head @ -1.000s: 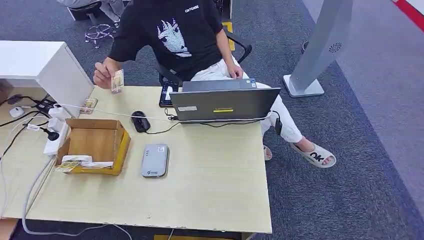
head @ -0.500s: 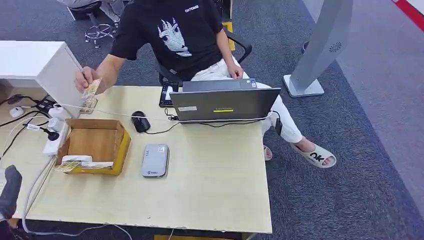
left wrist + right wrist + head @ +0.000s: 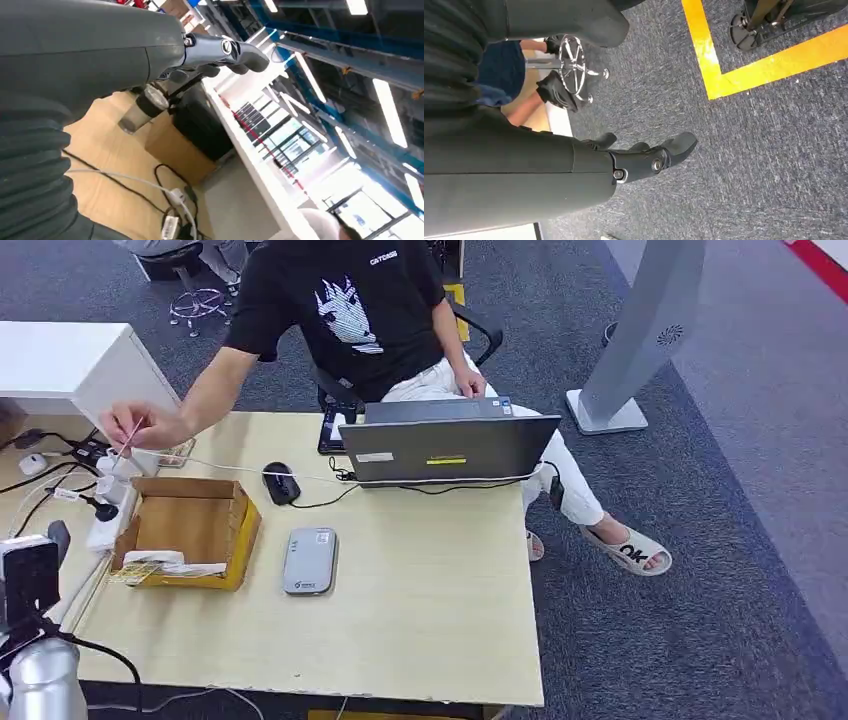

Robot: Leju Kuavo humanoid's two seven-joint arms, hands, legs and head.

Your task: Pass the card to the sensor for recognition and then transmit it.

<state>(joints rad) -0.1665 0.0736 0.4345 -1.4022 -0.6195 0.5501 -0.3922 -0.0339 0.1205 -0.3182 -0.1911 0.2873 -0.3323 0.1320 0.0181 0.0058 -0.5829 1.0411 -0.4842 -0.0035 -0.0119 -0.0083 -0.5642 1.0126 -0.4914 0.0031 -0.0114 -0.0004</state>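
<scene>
At the tabletop's far-left corner, a person's hand point(image 3: 150, 427) holds the card point(image 3: 128, 440) edge-on.
Left hand point(image 3: 220, 50) raised at the near-left edge, fingers apart, empty; right hand point(image 3: 644, 160) over carpet, fingers apart, empty. Sensor point(image 3: 309, 560) lies mid-tabletop.

An open cardboard box point(image 3: 190, 530), mouse point(image 3: 280, 483) and laptop point(image 3: 447, 445) sit on the table point(image 3: 420, 620).
</scene>
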